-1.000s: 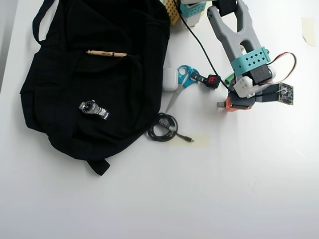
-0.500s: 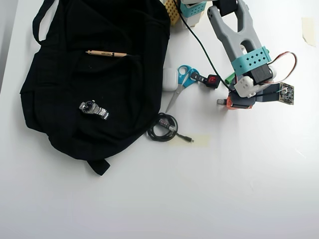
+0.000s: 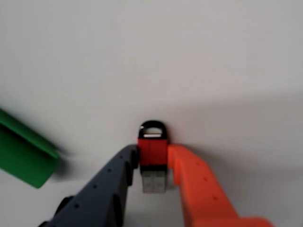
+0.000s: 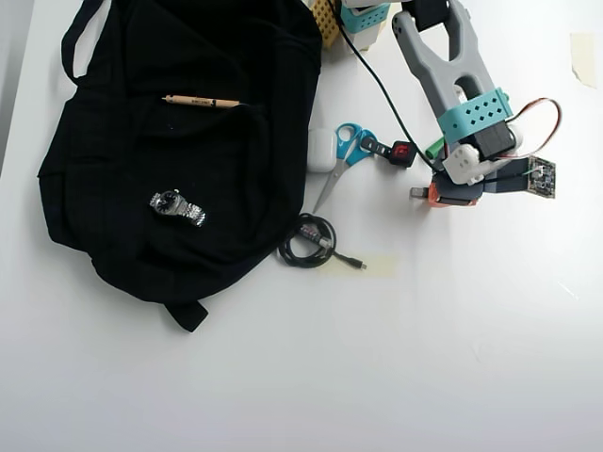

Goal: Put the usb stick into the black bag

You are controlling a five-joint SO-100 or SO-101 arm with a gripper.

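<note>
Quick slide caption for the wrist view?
Gripper fingers flank the red usb stick on the white table, green marker at left.

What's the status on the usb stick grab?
Gripper closed around usb stick, still on the table. Black bag far left in overhead view; scissors and coiled cable lie between.

The gripper [image 3: 152, 163] enters from the bottom edge, with a dark grey finger [image 3: 111, 182] on the left and an orange finger [image 3: 194, 182] on the right. Both fingers press the red usb stick [image 3: 152, 151] between them. A green marker [image 3: 23, 153] lies on the white table [image 3: 189, 56] at left.
</note>
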